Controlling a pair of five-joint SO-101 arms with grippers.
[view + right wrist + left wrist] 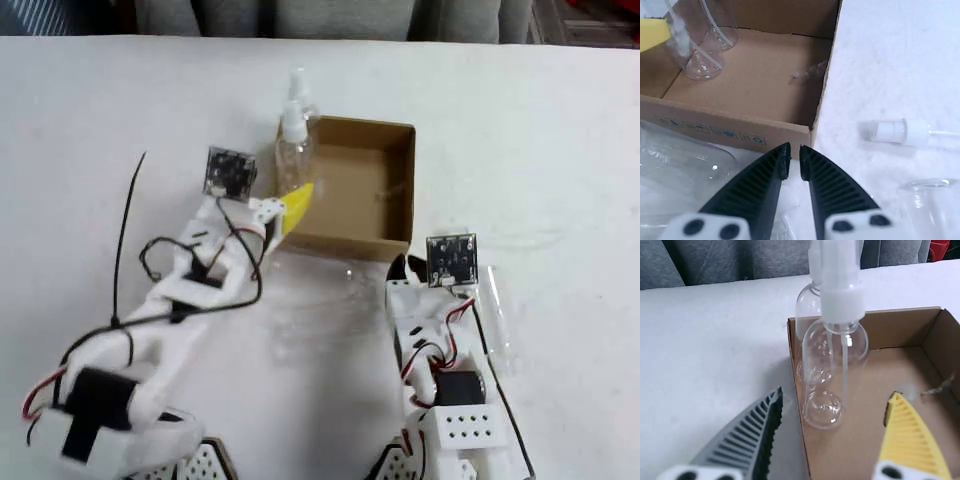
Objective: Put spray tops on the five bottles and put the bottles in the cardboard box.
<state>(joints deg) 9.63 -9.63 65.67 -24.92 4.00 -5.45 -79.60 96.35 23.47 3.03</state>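
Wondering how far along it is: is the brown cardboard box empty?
No, a clear plastic bottle with a white spray top stands inside the brown cardboard box, a second one behind it.

Two bottles (835, 355) upright in cardboard box (910, 322), spray top (895, 132) on table (100, 100) beside it

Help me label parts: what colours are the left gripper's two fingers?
Left gripper: one grey, one yellow; best in left wrist view.
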